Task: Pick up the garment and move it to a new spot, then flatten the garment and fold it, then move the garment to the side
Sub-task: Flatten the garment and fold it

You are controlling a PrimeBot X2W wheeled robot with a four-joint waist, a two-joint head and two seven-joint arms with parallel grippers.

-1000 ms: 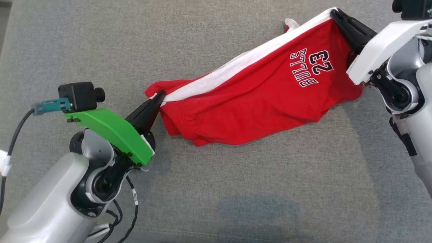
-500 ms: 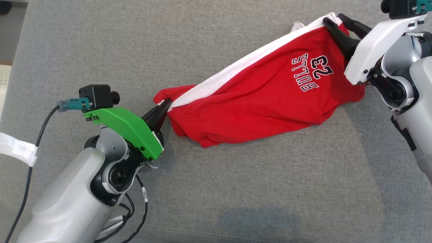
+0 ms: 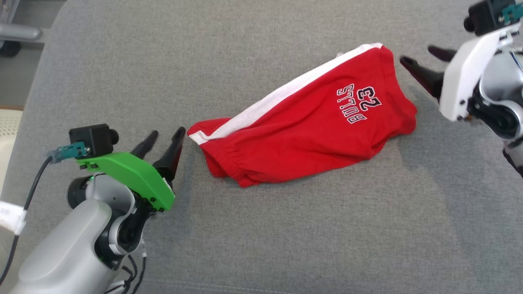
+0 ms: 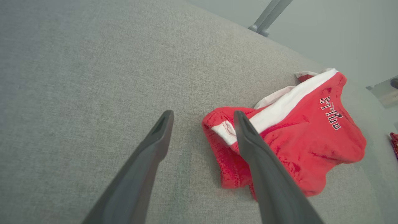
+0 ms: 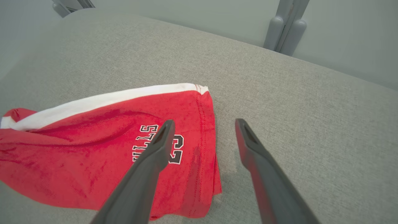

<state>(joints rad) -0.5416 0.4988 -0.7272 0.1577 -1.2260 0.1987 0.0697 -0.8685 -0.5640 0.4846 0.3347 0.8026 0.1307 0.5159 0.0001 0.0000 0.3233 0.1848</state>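
Cushion (image 3: 261,245): shorts (image 3: 302,134) btwn L claw (image 3: 167,131), R claw (image 3: 416,54) (untouched).

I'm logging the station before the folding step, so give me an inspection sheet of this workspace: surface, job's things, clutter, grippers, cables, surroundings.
Surface: grey woven cushion, no stains seen.
Job's things: red shorts with a white side stripe and BULLS 23 print, lying rumpled, not yet flattened or folded.
Clutter: red scrap at the left wrist view's right edge, too small to tell.
Grippers: left gripper open, beside the shorts' left end, apart from it; right gripper open, beside the right end, apart.
Cables: black cable runs from the left wrist camera, off the shorts.
Surroundings: grey metal legs beyond the cushion's edge.
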